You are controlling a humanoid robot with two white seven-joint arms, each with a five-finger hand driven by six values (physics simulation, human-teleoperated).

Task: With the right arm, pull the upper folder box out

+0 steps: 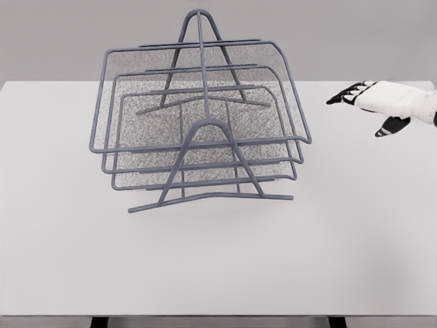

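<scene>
Right of the folder rack point(198, 130), the robot hand point(372, 102) hovers, fingers spread.

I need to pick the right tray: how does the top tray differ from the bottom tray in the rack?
The top tray sits highest and looks widest; the bottom tray sits lowest and looks narrowest. The top tray's front rim overhangs the bottom tray's. Both are grey wire mesh, in the same rack.

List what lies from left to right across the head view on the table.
Bare white table → grey wire rack of three stacked mesh trays, its upper tray reaching furthest left → right hand, fingers spread, holding nothing, clear of the rack.
</scene>
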